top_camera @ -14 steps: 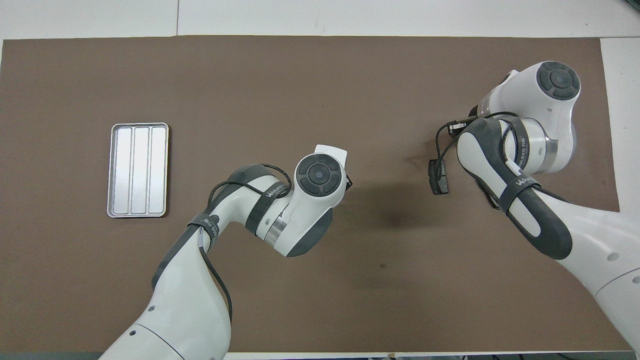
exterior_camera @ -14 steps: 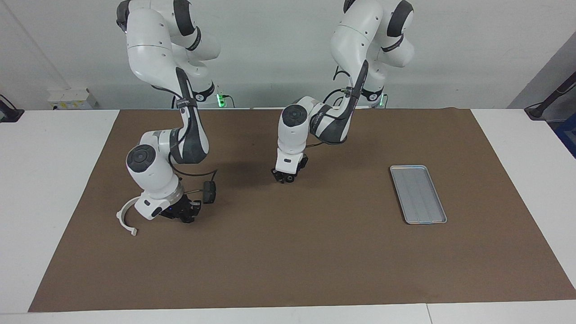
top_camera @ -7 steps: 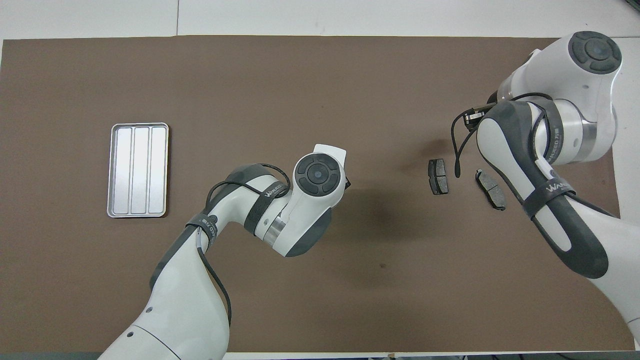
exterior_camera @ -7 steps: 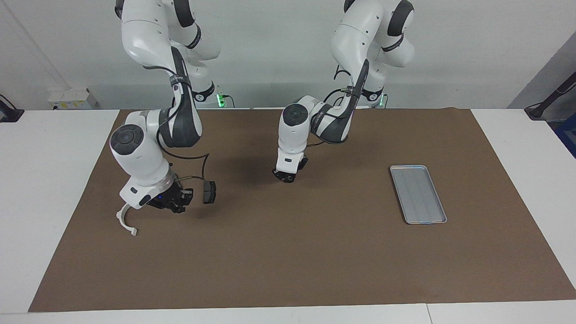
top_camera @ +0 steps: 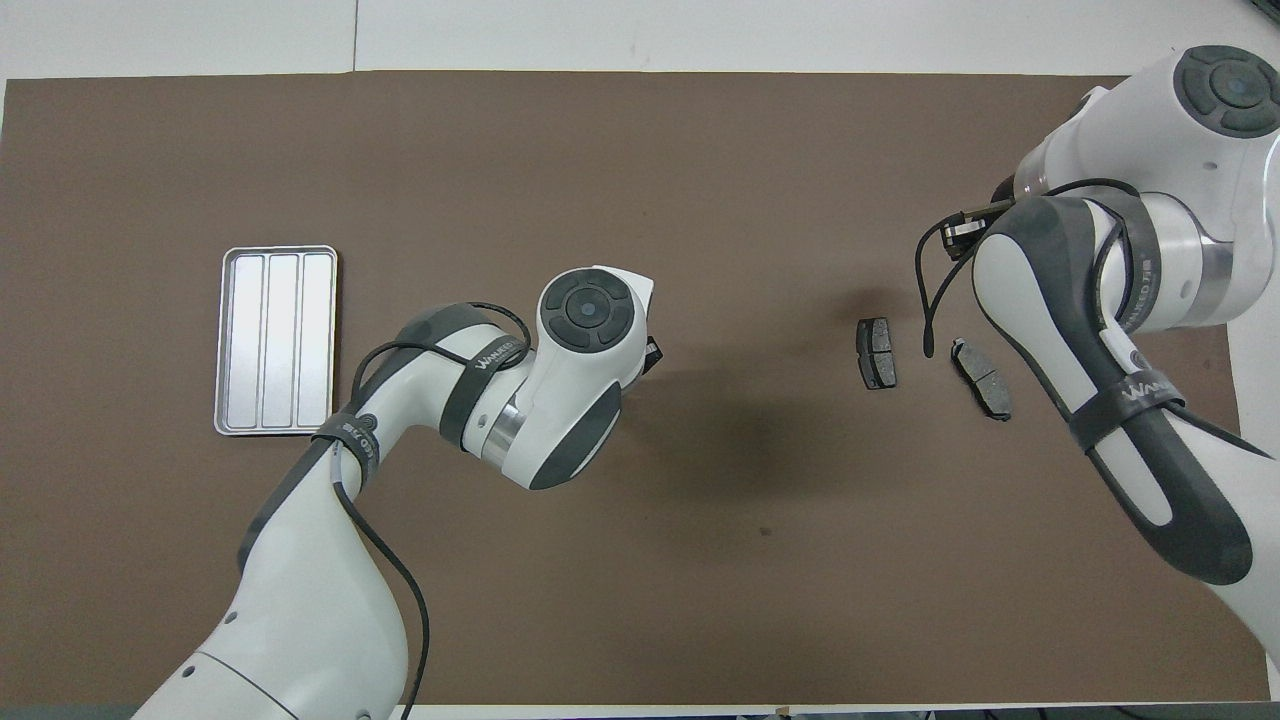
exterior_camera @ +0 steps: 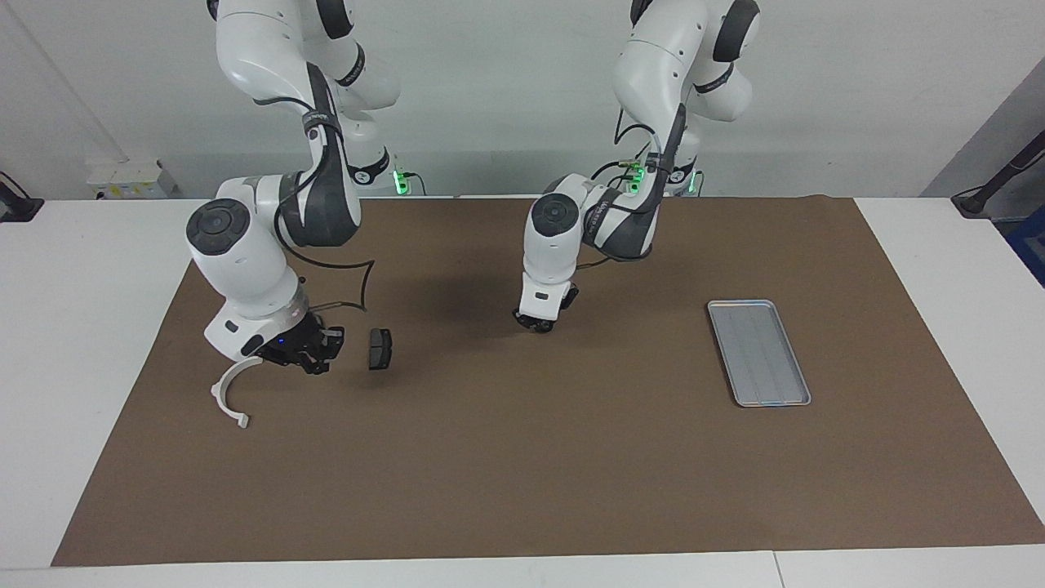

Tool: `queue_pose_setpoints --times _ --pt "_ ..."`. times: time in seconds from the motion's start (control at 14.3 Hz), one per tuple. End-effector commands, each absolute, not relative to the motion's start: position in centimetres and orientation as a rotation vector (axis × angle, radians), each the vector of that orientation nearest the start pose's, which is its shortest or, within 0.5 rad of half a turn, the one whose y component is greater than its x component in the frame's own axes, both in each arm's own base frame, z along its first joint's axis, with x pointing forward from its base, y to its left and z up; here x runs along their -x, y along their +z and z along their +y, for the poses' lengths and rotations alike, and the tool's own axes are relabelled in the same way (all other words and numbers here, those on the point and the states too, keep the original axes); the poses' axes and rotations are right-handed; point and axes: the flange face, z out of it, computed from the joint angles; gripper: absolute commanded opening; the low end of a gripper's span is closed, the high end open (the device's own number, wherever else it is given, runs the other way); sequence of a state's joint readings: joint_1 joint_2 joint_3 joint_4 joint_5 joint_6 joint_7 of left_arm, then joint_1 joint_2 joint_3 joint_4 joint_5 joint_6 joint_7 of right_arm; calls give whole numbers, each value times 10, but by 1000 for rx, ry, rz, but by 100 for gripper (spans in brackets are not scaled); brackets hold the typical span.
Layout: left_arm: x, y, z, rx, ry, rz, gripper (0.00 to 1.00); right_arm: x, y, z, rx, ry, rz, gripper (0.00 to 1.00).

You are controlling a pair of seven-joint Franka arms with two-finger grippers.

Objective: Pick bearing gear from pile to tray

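Note:
The pile lies at the right arm's end of the mat: a white curved arc (exterior_camera: 227, 394), one dark brake pad (exterior_camera: 380, 349) (top_camera: 877, 353) and a second brake pad (top_camera: 981, 378) beside it. My right gripper (exterior_camera: 314, 361) hangs shut just over the pile between the arc and the first pad, with nothing seen in it. Over the middle of the mat, my left gripper (exterior_camera: 539, 323) is shut low on a small dark round piece, the bearing gear (exterior_camera: 540, 326). The silver tray (exterior_camera: 739, 305) (top_camera: 226, 340) lies bare at the left arm's end.
A brown mat (exterior_camera: 522, 474) covers the table, with white tabletop (exterior_camera: 73, 327) at both ends. The right arm's wrist (top_camera: 1180, 180) hides the white arc from overhead.
The left gripper has closed and shifted toward the tray's end. The right arm has risen, uncovering the second brake pad in the overhead view.

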State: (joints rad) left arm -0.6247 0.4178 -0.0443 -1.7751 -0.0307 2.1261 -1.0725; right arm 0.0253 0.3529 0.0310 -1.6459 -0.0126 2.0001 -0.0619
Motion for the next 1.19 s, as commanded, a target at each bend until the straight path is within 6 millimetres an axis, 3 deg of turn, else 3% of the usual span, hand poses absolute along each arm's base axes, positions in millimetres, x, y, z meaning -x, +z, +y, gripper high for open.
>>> queue_pose_setpoints --times 0.0,0.21,0.35,0.63,0.77,0.98,1.12 --pt "-505 363 -346 3048 148 -576 0 -649 429 54 3143 11 -119 0" --pt "-496 383 -258 3066 185 -426 0 -627 451 120 3153 52 14 0" --pt "-501 396 -196 3089 199 -325 0 -608 462 171 3161 70 90 0" --pt "-518 397 -111 3123 247 -172 0 -558 470 288 3146 35 353 0" --pt "-527 396 -79 3149 188 -102 0 -534 464 336 3140 26 395 0" --pt "-531 388 -63 3166 94 -90 0 -522 434 364 3123 -2 391 0" --pt "-531 377 -34 3169 81 -54 0 -519 406 378 3122 -5 374 0"
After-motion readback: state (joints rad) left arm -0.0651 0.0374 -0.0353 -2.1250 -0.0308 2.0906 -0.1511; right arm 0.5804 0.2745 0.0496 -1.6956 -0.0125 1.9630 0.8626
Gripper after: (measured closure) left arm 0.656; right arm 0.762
